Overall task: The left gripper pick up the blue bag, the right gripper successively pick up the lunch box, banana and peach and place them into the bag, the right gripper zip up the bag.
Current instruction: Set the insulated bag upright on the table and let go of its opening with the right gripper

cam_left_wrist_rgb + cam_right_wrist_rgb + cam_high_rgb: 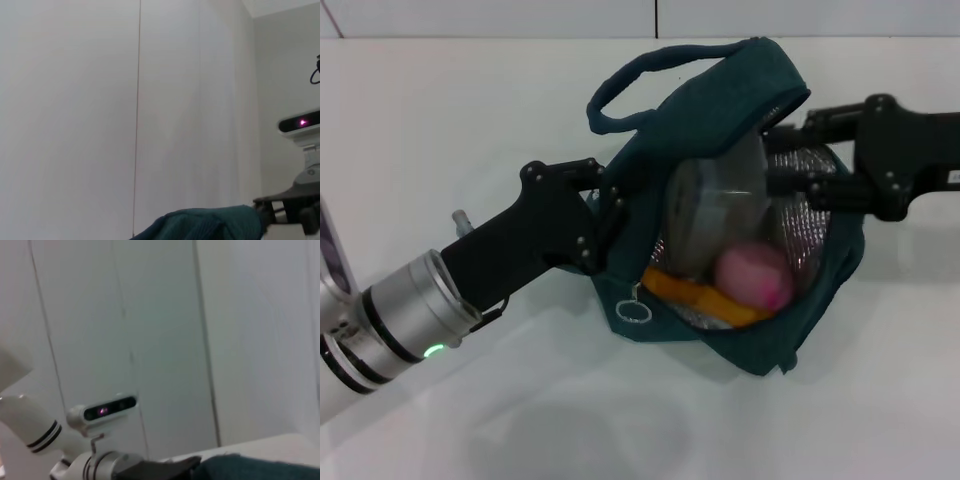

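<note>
From the head camera I see my left gripper (612,215) coming in from the lower left of the frame, its silver wrist with the green light ring at the bottom left corner. Its fingers are pinched on the left edge of the blue bag (720,90), holding the mouth open toward me.

The bag sits in the middle of the frame on the white table (470,120), one loop handle arching toward the upper left and the zipper's ring pull hanging at its lower left rim. Inside, against the foil lining, I can make out the lunch box (715,205) standing on edge in the upper part of the opening, the banana (695,293) lying along the lower rim, and the peach (755,277) just right of it, touching or nearly touching the box.

At the right of the frame my right gripper (785,180) reaches to the bag's right rim; its fingertips show in front of the foil lining, spread apart at the lunch box's edge.

By my read, all three items are loaded and the packing part is finished. What remains is the zipper: the mouth gapes wide, and nothing is closed yet.
</note>
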Action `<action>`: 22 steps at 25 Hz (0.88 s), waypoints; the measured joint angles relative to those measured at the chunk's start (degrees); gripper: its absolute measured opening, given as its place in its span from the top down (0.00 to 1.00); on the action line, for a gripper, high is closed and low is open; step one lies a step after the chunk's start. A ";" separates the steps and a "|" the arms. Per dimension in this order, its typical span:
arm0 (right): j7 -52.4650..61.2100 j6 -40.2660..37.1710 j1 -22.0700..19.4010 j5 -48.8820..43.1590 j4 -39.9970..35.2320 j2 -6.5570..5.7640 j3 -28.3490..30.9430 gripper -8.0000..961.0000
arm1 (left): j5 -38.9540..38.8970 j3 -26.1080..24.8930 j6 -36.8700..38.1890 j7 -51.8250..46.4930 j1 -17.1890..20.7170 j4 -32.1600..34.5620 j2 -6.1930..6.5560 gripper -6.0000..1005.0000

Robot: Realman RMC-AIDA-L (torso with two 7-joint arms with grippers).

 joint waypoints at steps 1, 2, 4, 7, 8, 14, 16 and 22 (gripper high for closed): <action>-0.31 -0.21 -0.78 0.99 -0.51 -0.01 0.68 0.67 | -0.01 0.01 -0.01 -0.02 -0.05 0.03 0.00 0.85; -0.53 -0.76 -1.54 1.60 -1.01 -0.08 1.55 0.65 | -0.03 0.00 -0.01 -0.03 -0.06 0.00 0.00 0.85; -1.60 -4.02 -3.81 2.56 -2.26 -0.63 4.57 0.61 | -0.03 0.01 -0.03 -0.04 -0.13 0.00 0.00 0.85; -4.67 -10.69 -6.01 1.97 -2.31 -2.49 6.82 0.54 | -0.03 0.00 -0.08 -0.04 -0.17 0.01 0.00 0.85; -5.67 -12.37 -6.66 1.66 -2.16 -3.11 6.93 0.52 | -0.03 0.00 -0.09 -0.04 -0.17 0.00 0.00 0.85; -14.00 -13.94 -11.87 -6.54 -1.75 -4.19 7.08 0.56 | -0.03 0.00 -0.20 -0.08 -0.15 0.01 0.00 0.85; -14.94 -12.26 -12.03 -10.67 -1.09 -3.18 6.93 0.57 | 0.00 0.00 -0.50 -0.08 -0.24 0.21 0.00 0.85; -14.69 -7.17 -8.54 -19.40 3.54 -0.75 4.78 0.57 | 0.10 0.09 -1.59 -0.12 -1.14 1.46 -0.07 0.84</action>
